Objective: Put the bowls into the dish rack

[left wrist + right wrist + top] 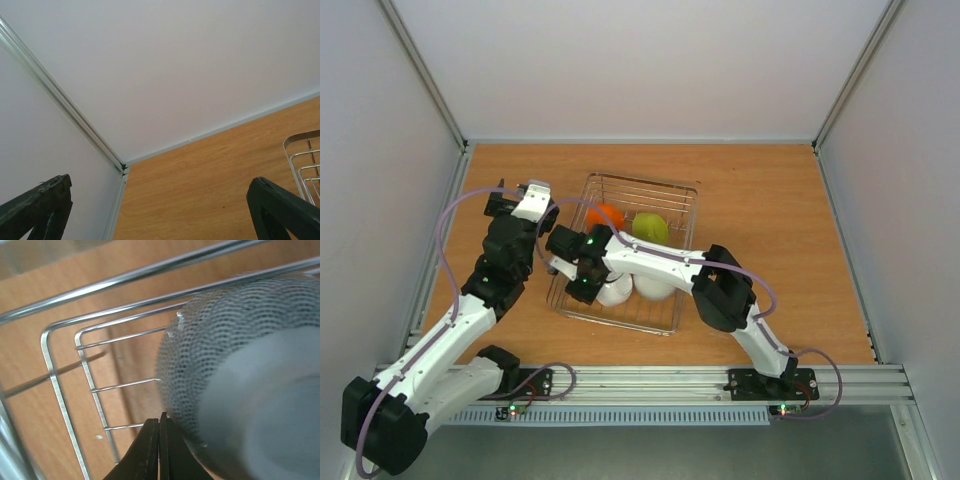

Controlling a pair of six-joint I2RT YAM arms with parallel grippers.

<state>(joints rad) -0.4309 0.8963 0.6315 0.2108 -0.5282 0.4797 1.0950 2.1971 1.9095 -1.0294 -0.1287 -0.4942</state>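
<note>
Loading looks nearly done: the grey bowl [240, 390] lies inside the dish rack [645, 181] at its left side, just beside the right end effector [159, 422], pressed together on nothing, while the left end effector [159, 192] hangs spread and empty; next, lift the right one clear without snagging the rack.

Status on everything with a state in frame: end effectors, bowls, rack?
left end effector: open, empty, left of dish rack.
right end effector: shut, empty, inside the rack beside the grey bowl.
grey bowl: in rack, blurred.
orange bowl: in rack, far side.
lime green bowl: in rack, beside orange.
white bowl: in rack, near side.
dish rack: on table, four bowls inside.
</note>
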